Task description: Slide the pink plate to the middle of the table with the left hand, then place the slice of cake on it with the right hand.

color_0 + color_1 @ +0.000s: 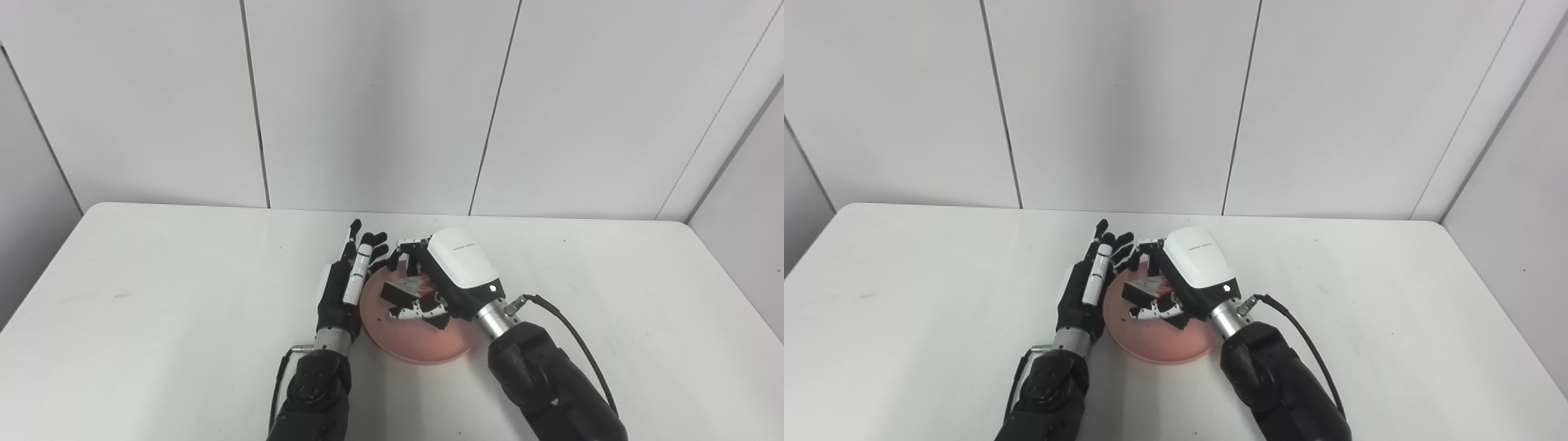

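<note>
Near the middle of the white table, a pink plate sits between two robot hands. Over the plate, the right hand holds a dark-sided slice of cake, its fingers clamped around the slice; whether the cake touches the plate cannot be told. Just beside the plate's left rim, the left hand stands edge-on, fingers straight and close together, holding nothing.

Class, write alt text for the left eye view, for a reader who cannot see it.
The right hand holds a slice of cake over a pink plate near the middle of a white table. The left hand stands at the plate's left rim, fingers extended.
</note>
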Robot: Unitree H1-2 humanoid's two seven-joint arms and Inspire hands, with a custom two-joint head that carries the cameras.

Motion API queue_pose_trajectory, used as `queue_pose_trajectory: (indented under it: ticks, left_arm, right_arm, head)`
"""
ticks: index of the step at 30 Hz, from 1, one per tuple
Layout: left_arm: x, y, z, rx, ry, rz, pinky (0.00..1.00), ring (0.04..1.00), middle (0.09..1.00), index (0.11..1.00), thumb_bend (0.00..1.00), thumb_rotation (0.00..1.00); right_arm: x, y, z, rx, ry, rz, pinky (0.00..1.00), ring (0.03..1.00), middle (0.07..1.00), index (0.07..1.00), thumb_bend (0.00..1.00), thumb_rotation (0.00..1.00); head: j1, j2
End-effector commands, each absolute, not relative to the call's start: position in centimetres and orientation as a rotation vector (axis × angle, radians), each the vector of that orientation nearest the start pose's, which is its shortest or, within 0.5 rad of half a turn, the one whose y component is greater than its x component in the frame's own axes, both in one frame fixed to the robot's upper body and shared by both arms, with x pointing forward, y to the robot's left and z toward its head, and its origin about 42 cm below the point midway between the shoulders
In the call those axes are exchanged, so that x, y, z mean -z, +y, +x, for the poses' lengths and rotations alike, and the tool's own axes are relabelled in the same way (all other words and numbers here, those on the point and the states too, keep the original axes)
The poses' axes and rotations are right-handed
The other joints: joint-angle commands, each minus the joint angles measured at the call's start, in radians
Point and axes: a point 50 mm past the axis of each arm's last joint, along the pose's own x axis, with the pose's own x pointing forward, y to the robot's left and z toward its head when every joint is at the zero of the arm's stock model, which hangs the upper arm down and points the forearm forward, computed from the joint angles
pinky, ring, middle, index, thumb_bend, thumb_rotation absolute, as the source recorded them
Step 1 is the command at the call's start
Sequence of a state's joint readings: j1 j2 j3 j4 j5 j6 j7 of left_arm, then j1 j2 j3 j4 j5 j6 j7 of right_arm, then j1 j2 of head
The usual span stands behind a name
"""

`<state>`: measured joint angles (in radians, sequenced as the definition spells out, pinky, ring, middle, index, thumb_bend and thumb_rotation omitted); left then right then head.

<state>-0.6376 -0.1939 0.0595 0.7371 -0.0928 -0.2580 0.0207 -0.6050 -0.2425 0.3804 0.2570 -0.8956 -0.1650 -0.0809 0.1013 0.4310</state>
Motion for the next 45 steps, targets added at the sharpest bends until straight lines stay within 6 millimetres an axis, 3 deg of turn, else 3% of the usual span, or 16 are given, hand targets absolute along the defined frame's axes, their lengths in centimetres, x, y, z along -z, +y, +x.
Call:
queue_pose_trajectory:
  ticks: [1, 5, 18, 27, 30, 32, 33, 36, 41, 45]
  left_arm:
    - [-11.0, 6.8, 43.5, 0.147, 0.048, -0.257, 0.80, 0.845, 0.856, 1.000, 0.64, 0.85]
    - [-11.3, 6.9, 43.5, 0.145, 0.042, -0.245, 0.79, 0.847, 0.841, 1.000, 0.63, 0.89]
    - [-11.7, 6.6, 43.3, 0.142, 0.049, -0.259, 0.78, 0.830, 0.831, 1.000, 0.64, 0.87]
    - [-11.7, 6.7, 43.3, 0.139, 0.054, -0.251, 0.76, 0.818, 0.818, 0.998, 0.66, 0.87]
    - [-11.7, 6.9, 43.2, 0.138, 0.054, -0.249, 0.75, 0.826, 0.827, 0.998, 0.65, 0.88]
    - [-11.8, 7.0, 43.1, 0.137, 0.057, -0.249, 0.75, 0.835, 0.843, 0.997, 0.65, 0.89]
    - [-11.7, 7.2, 43.1, 0.140, 0.059, -0.248, 0.75, 0.835, 0.844, 0.997, 0.65, 0.89]
    - [-11.7, 7.5, 43.1, 0.147, 0.067, -0.252, 0.77, 0.852, 0.856, 1.000, 0.64, 0.89]
    - [-11.9, 8.0, 42.9, 0.139, 0.052, -0.239, 0.77, 0.844, 0.848, 1.000, 0.65, 0.90]
    - [-12.1, 8.6, 42.8, 0.128, 0.032, -0.221, 0.76, 0.844, 0.838, 1.000, 0.63, 0.90]
  right_arm:
    - [-24.4, -14.5, 44.1, -0.257, -0.707, -1.244, 0.12, 0.180, 0.271, 0.472, 0.51, 0.14]
    - [-23.9, -14.5, 44.4, -0.266, -0.677, -1.258, 0.12, 0.184, 0.272, 0.470, 0.52, 0.14]
    - [-21.6, -15.3, 46.1, -0.292, -0.587, -1.286, 0.14, 0.204, 0.288, 0.471, 0.52, 0.14]
    - [-21.2, -15.5, 46.2, -0.284, -0.590, -1.277, 0.13, 0.195, 0.282, 0.471, 0.52, 0.14]
    - [-21.4, -15.6, 45.9, -0.285, -0.600, -1.242, 0.16, 0.229, 0.329, 0.474, 0.52, 0.16]
    - [-21.5, -15.8, 45.7, -0.292, -0.607, -1.234, 0.22, 0.301, 0.408, 0.481, 0.65, 0.56]
    - [-21.5, -16.0, 45.5, -0.302, -0.605, -1.236, 0.22, 0.304, 0.411, 0.481, 0.65, 0.58]
    - [-21.4, -16.4, 45.1, -0.322, -0.574, -1.261, 0.43, 0.552, 0.630, 0.639, 0.81, 0.89]
    - [-21.2, -16.8, 44.4, -0.315, -0.520, -1.243, 0.59, 0.714, 0.764, 0.728, 0.89, 1.00]
    - [-20.8, -16.8, 43.8, -0.280, -0.519, -1.150, 0.63, 0.745, 0.784, 0.745, 0.88, 1.00]
  head:
    - [-0.007, 0.008]
    - [-0.022, 0.011]
    - [-0.017, 0.020]
    - [-0.023, 0.025]
    - [-0.029, 0.030]
    - [-0.031, 0.031]
    - [-0.032, 0.029]
    - [-0.030, 0.031]
    - [-0.021, 0.033]
    - [-0.017, 0.035]
